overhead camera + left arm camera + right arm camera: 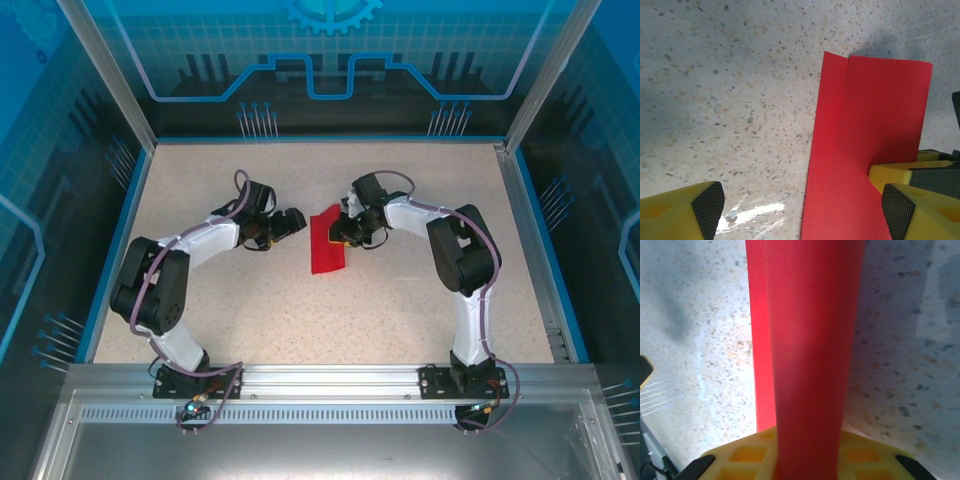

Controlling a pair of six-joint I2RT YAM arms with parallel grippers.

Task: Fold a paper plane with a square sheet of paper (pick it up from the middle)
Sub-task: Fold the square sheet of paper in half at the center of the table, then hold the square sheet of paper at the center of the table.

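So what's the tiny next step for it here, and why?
Probably lower the left gripper and close it on the left edge of the square sheet of paper. Its fingers stand open with that edge between them, and the right gripper sits at the sheet's other side, so a second hold looks due.

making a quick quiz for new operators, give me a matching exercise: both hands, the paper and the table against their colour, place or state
Things:
1 left hand
2 right hand
3 square sheet of paper
4 table

Descriptions:
a speckled beige
b wide open, left of the sheet
c red, creased lengthwise
d at the sheet's right edge

Pairs: 1-b, 2-d, 3-c, 4-a
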